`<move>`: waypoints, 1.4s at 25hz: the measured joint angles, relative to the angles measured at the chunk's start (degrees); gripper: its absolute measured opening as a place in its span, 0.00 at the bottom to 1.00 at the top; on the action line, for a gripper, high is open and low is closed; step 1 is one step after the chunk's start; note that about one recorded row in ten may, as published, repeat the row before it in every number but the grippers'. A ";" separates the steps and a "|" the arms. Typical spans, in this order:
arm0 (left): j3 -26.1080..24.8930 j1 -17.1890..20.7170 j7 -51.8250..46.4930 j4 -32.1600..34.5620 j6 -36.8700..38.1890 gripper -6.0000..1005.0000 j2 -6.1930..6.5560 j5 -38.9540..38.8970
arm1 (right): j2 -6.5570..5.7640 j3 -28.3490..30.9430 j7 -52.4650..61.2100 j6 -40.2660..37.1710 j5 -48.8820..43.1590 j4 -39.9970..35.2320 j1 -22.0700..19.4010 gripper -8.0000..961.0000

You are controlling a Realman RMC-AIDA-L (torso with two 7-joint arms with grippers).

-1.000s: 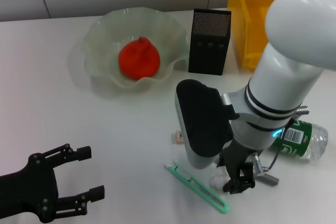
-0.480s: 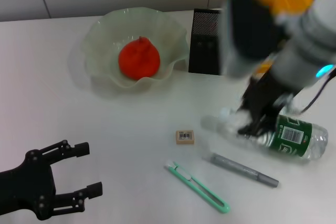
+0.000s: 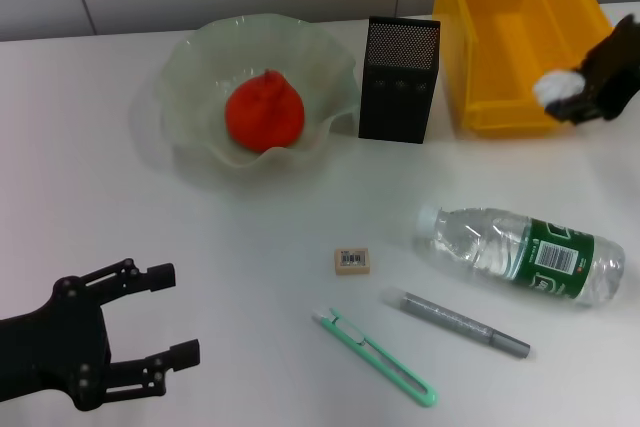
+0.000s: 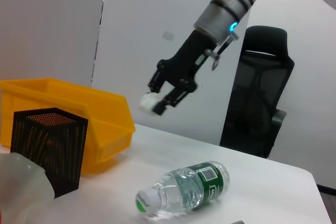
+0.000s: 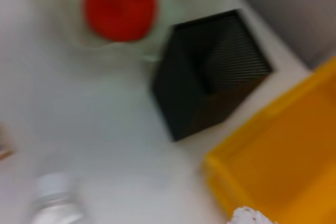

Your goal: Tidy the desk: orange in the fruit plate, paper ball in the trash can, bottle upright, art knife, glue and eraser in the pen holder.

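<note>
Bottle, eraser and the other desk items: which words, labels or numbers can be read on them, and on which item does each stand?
No text can be read for certain.
Water bottle: green label with a white barcode patch; its print is too small to read.
Eraser: a small barcode sticker, unreadable.
Art knife, grey glue pen, pen holder: no visible text.

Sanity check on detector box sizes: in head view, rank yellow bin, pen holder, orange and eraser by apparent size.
1. yellow bin, cropped by the frame edge
2. pen holder
3. orange, a little smaller than the holder, close enough to be unsure
4. eraser, nearer the camera yet clearly smallest
</note>
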 joint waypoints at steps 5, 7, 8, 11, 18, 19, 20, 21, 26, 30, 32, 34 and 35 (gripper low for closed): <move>-0.05 -0.37 0.00 0.00 -0.01 0.86 -0.03 0.00 | 0.32 1.60 -1.46 14.50 1.25 5.06 -2.92 0.41; -0.05 -0.49 0.00 0.00 -0.01 0.86 -0.08 0.01 | 0.57 1.81 -4.19 23.19 4.35 9.74 -3.72 0.42; -0.05 -0.49 0.00 0.00 -0.01 0.86 -0.08 0.01 | 0.57 1.81 -4.19 23.19 4.35 9.74 -3.72 0.43; -0.05 -0.51 -0.27 0.00 -0.01 0.86 -0.10 -0.05 | 0.69 1.85 -7.71 30.49 8.28 14.69 -3.91 0.44; -0.05 -0.68 -1.48 0.00 0.26 0.86 -0.19 0.02 | 0.23 1.89 -11.05 40.54 12.60 25.41 -1.87 0.48; -0.05 -0.68 -1.49 0.00 0.42 0.86 -0.19 -0.05 | 0.26 1.83 -11.26 40.87 12.59 26.10 -1.71 0.48; -0.05 -0.68 -1.49 0.00 0.42 0.86 -0.19 -0.05 | 0.26 1.83 -11.26 40.87 12.59 26.10 -1.71 0.49; -0.05 -0.68 -1.49 0.00 0.46 0.86 -0.19 -0.11 | 0.34 1.77 -11.33 40.90 12.52 26.11 -1.72 0.49; -0.05 -0.80 -1.58 0.05 0.60 0.86 -0.19 -0.25 | 0.61 1.92 -11.35 41.04 12.39 25.33 -2.07 0.51; -0.05 -0.89 -1.87 0.16 0.76 0.86 -0.19 -0.10 | 0.60 1.96 -11.13 41.01 12.45 24.79 -2.26 0.65; -0.05 -0.91 -1.91 0.29 0.79 0.86 -0.16 -0.02 | 0.55 2.00 -8.09 37.42 12.24 21.99 -2.69 0.78; -0.05 -0.92 -1.91 0.30 0.81 0.86 -0.09 -0.02 | 0.38 2.02 -6.17 35.11 11.86 20.84 -2.76 0.81; -0.04 -0.96 -1.71 0.30 0.85 0.86 0.01 -0.03 | -0.31 2.03 -1.43 27.26 10.27 17.30 -2.70 0.82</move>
